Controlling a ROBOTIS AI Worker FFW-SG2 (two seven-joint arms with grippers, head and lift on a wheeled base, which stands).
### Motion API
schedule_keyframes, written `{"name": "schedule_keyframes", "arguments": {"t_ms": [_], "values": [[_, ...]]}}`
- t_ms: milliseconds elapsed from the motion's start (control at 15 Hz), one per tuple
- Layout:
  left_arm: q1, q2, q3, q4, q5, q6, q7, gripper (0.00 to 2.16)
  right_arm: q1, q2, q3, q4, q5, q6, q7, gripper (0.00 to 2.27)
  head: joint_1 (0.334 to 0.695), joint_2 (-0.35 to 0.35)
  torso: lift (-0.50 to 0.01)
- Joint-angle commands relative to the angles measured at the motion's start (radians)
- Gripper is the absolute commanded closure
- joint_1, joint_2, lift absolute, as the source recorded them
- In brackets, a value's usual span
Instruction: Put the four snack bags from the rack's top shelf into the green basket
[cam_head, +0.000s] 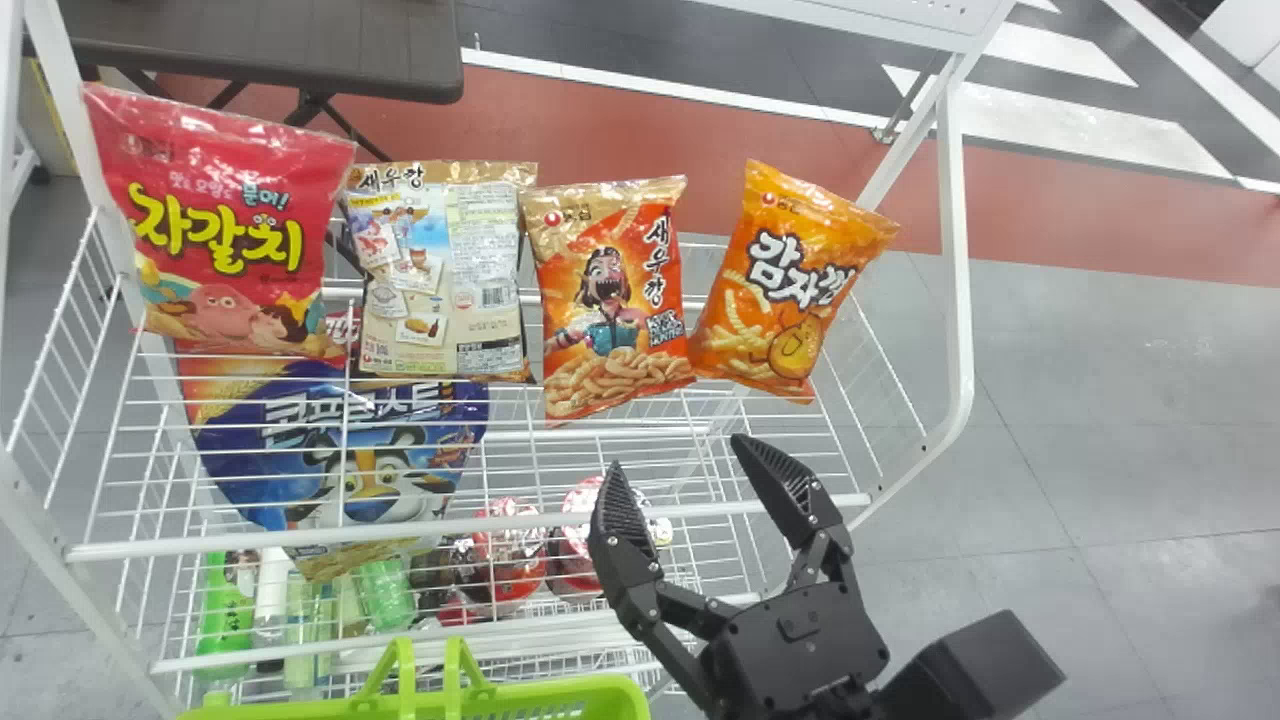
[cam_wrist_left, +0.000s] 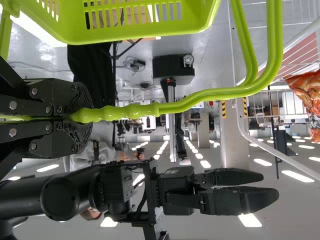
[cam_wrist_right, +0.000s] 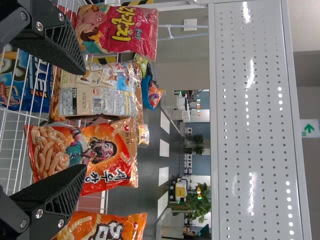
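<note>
Rack (cam_head: 956, 250): 4 bags (cam_head: 612, 310) beyond R end effector (cam_head: 677, 452).

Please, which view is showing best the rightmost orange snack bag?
The head view: the rightmost orange bag appears there whole, front uncovered. The right wrist view cuts it off at the picture's edge. The left wrist view shows part of an orange-red bag; I cannot tell which.
</note>
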Motion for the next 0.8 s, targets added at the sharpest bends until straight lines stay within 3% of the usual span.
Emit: {"name": "schedule_keyframes", "arguments": {"t_ms": [0,733], "values": [[0.001,0.000,0.000,0.000,0.000,0.001,0.000,2.15,0.002,0.000,-0.001,0.000,0.000,-0.002,0.000,0.17,0.695,-0.350,0.000],[0.003,0.000,0.000,-0.002,0.000,0.001,0.000,2.15,0.004,0.000,-0.001,0.000,0.000,-0.002,-0.002,0.17,0.695,-0.350,0.000]]}}
